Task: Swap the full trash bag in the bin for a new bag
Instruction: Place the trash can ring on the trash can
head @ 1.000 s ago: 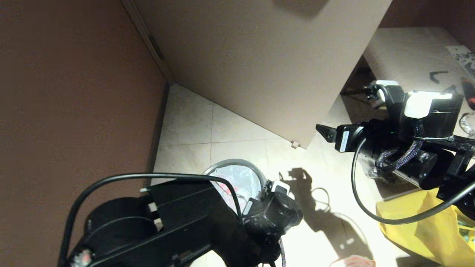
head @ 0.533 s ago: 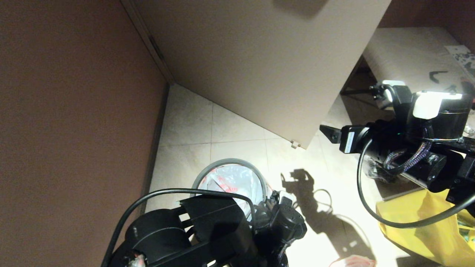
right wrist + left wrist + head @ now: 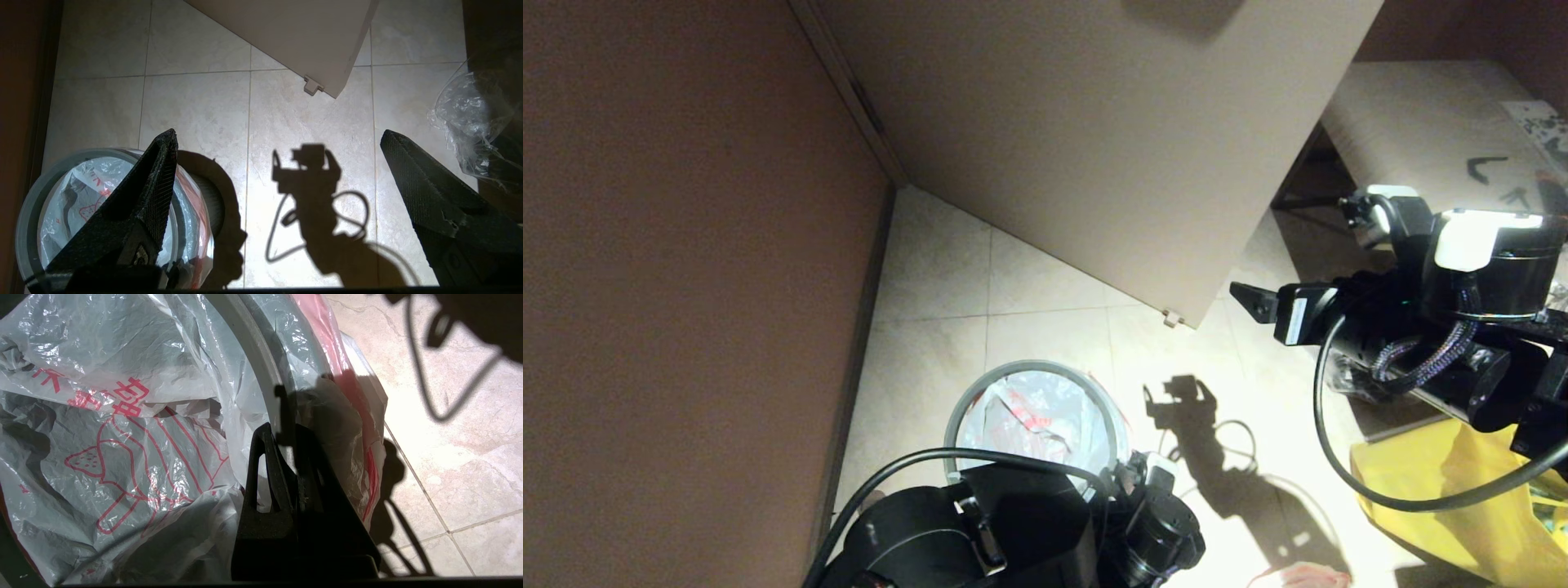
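- A brown wall (image 3: 686,269) is seen at the left, with a pale door panel (image 3: 1094,139) at the far centre.
- The bin (image 3: 953,425) stands on the tiled floor (image 3: 1045,269), near the wall and at the near centre of the head view.
- A grey rim ring (image 3: 1029,369) is seated on the bin mouth, over the plastic film.
- The new bag (image 3: 1033,416), thin, white and printed in red, is seen crumpled inside the bin; its pink-red edge is draped over the outside of the rim on the right.
- The left gripper (image 3: 286,433) is positioned at the near right part of the rim. Its jaws are closed narrow across the rim ring (image 3: 261,375) and the bag film (image 3: 122,416).
- The right gripper (image 3: 278,171) is held above the floor, to the right of the bin and well apart from it. Its jaws are spread wide and nothing is held between them.
- A clear film bag (image 3: 470,118) lies on the floor at the right.
- A yellow tote (image 3: 1462,498) is seen at the near right.
- The full trash bag cannot be identified with certainty in these views.
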